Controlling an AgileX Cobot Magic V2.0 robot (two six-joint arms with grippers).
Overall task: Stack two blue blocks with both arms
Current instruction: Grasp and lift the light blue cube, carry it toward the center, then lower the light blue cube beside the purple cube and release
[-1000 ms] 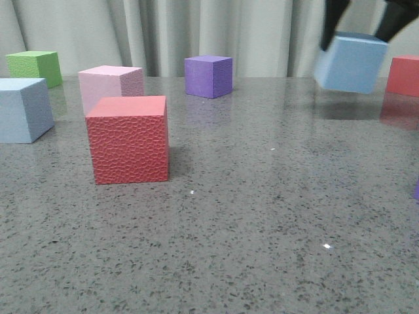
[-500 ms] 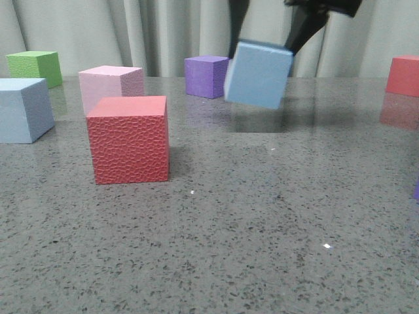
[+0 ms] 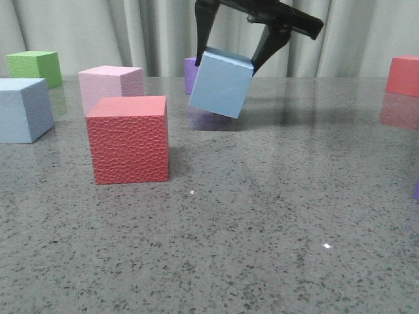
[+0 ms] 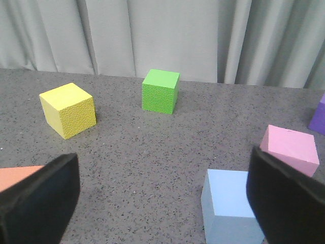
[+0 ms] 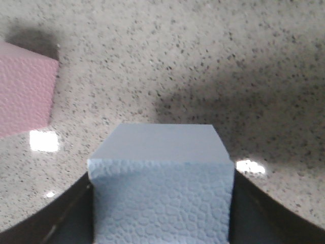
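Note:
My right gripper (image 3: pixel 230 57) is shut on a pale blue block (image 3: pixel 220 83) and holds it tilted above the table, in front of the purple cube (image 3: pixel 190 70). In the right wrist view the same block (image 5: pixel 161 183) fills the space between the dark fingers (image 5: pixel 66 213). The second blue block (image 3: pixel 23 108) rests on the table at the far left. In the left wrist view that block (image 4: pixel 231 206) sits close to the inner side of one finger (image 4: pixel 287 195). My left gripper (image 4: pixel 162 203) is open and empty above the table.
A red cube (image 3: pixel 129 138) stands at front left with a pink cube (image 3: pixel 111 85) behind it. A green cube (image 3: pixel 35 67) is at back left and another red cube (image 3: pixel 403 75) at back right. A yellow cube (image 4: pixel 68 110) shows in the left wrist view.
My right gripper has carried the blue block leftward from the far right to the middle, in front of the purple cube, and slightly lower. The other cubes have not moved.

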